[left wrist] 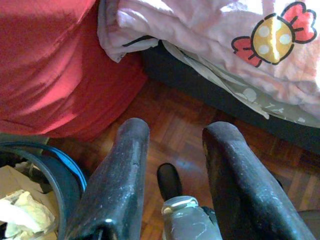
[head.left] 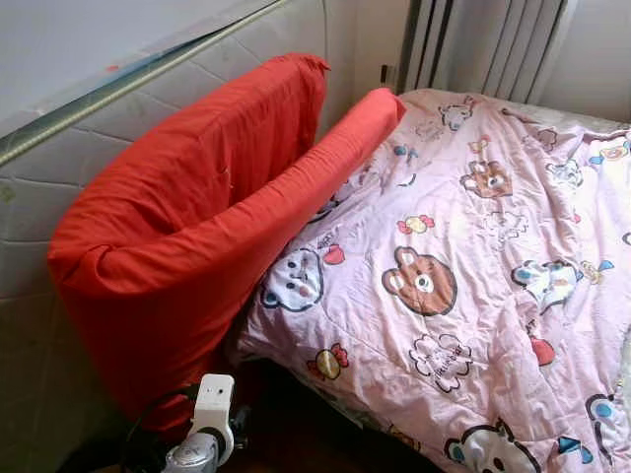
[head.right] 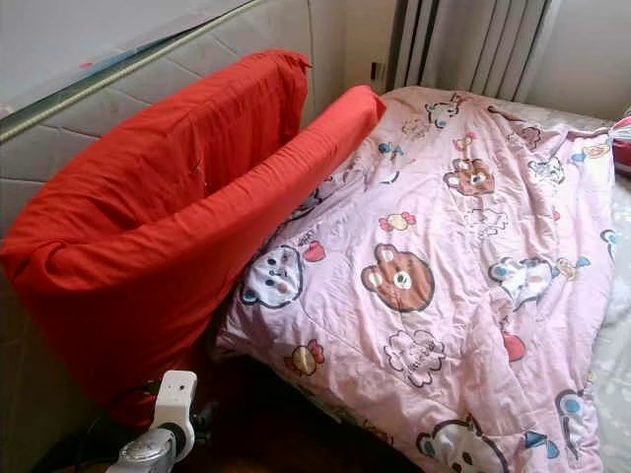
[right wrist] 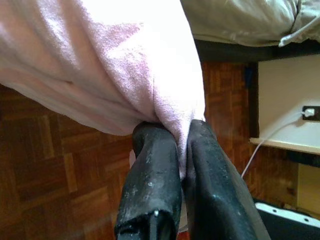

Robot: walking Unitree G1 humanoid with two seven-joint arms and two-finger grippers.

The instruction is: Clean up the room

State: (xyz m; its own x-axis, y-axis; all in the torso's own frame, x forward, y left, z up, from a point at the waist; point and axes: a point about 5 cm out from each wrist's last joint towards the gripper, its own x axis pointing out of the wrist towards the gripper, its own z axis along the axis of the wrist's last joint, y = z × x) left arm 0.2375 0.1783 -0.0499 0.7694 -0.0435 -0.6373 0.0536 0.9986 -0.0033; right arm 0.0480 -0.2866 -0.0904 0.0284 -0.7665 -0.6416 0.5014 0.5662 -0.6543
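A pink quilt (head.left: 463,266) printed with cartoon bears lies rumpled across the bed. Against its left side leans a long red cushion (head.left: 187,217), folded along the padded wall. My right gripper (right wrist: 176,132) is shut on a fold of the pink quilt (right wrist: 130,65), which hangs over the parquet floor. My left gripper (left wrist: 177,132) is open and holds nothing; it hangs low above the floor beside the foot of the red cushion (left wrist: 55,65) and under the quilt's edge (left wrist: 210,35). The left arm (head.left: 205,434) shows at the lower left of the head views.
A blue-rimmed bin (left wrist: 45,165) with crumpled paper stands close to the left fingers. The padded grey wall (head.left: 39,197) runs along the left, and curtains (head.left: 483,44) hang behind the bed. A wall socket with a white cable (right wrist: 307,112) sits near the floor.
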